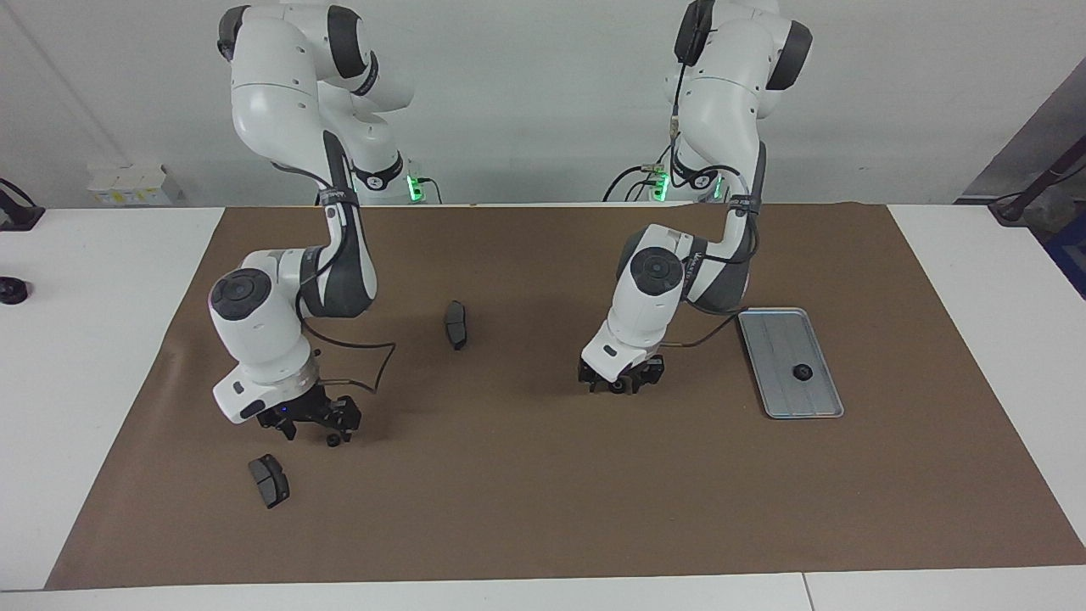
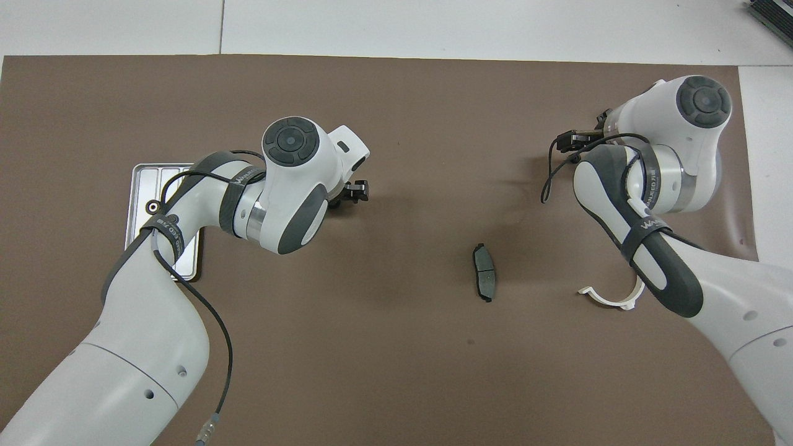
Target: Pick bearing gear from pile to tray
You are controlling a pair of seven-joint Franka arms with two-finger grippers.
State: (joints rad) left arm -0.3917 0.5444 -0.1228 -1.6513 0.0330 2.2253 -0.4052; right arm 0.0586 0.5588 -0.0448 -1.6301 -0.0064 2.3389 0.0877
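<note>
A small black bearing gear [image 1: 620, 387] lies on the brown mat, and my left gripper [image 1: 621, 383] stands low over it, open, a finger on either side. Whether the fingers touch it I cannot tell. My right gripper [image 1: 312, 431] is open and down at the mat, one fingertip right beside a second gear [image 1: 333, 440]. The silver tray [image 1: 785, 399] lies toward the left arm's end with one gear [image 1: 801, 371] in it. In the overhead view the left gripper [image 2: 352, 192] hides its gear, and the tray [image 2: 144, 176] shows partly under the left arm.
One dark brake pad [image 1: 456, 324] lies mid-mat between the arms, another [image 1: 269, 480] just beside the right gripper, farther from the robots. A white half-ring [image 2: 610, 300] lies by the right arm's forearm. White tabletop borders the mat [image 1: 543, 509].
</note>
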